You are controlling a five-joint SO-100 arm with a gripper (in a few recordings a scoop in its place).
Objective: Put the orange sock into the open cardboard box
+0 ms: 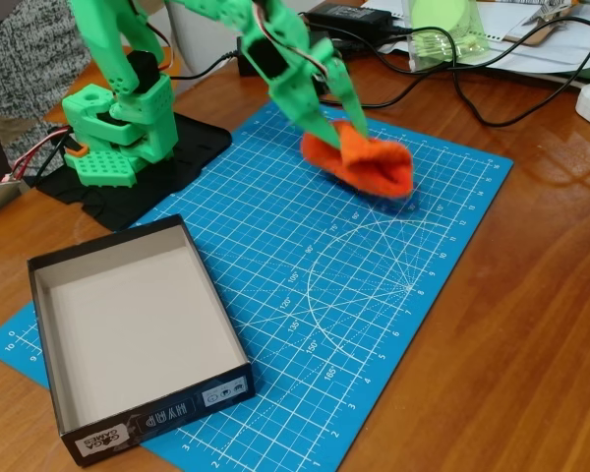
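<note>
Looking at the fixed view, we see the green hand (336, 133) at about one o'clock from the picture's centre, its two fingers closed on the middle of the orange sock (366, 163). The sock extends from the fingertips toward four o'clock, its far end drooping just above the blue cutting mat (374, 295); we cannot tell whether it touches the mat. The open cardboard box (138, 334) sits at eight o'clock from the sock, well apart from it, resting partly on the mat's near-left corner, its grey interior bare. The arm's base (113, 138) stands at ten o'clock on the wooden bench (531, 344).
</note>
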